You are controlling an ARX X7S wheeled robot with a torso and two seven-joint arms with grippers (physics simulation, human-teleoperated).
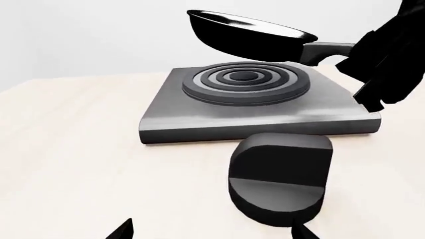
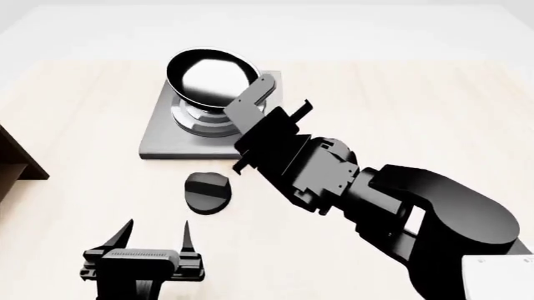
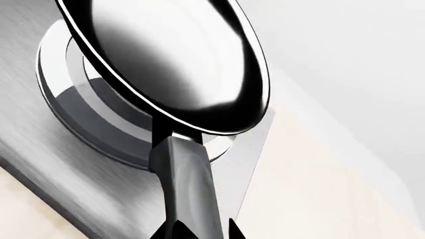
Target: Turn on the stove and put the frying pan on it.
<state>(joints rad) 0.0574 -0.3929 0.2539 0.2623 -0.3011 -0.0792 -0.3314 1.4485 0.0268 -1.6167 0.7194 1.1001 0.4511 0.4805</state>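
Note:
The black frying pan (image 2: 210, 78) hangs in the air just above the rings of the dark-grey stove (image 2: 159, 140), tilted a little. It also shows in the left wrist view (image 1: 249, 37) above the stove (image 1: 265, 117). My right gripper (image 2: 262, 115) is shut on the pan's handle (image 3: 189, 184), with the fingertips (image 3: 234, 230) at either side of it. The round black knob (image 2: 207, 193) lies on the table in front of the stove, close before my left gripper (image 2: 159, 236), which is open and empty. The knob fills the near part of the left wrist view (image 1: 279, 179).
A brown wooden shelf (image 2: 19, 164) stands at the left edge of the light wooden table (image 2: 417, 112). My right arm (image 2: 401, 206) reaches across the middle of the table towards the stove.

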